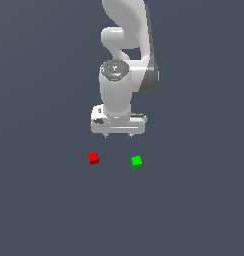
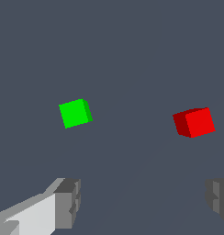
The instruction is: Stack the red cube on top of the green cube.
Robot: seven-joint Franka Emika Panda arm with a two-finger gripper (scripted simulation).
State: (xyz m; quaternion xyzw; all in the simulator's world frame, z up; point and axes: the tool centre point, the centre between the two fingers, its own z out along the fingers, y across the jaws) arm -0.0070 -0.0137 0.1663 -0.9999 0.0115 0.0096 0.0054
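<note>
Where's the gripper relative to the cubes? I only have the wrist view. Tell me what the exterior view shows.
Observer: The gripper hangs above the floor, between the two cubes and farther from the camera than both.
Operator: Give me the cube sides.
Observer: The red cube lies toward the exterior view's left, the green cube toward its right, apart and both on the floor.
Operator: Confirm nothing is held.
Observer: Confirmed. The fingers show only as short tips under the hand, spread wide, with nothing between them.
</note>
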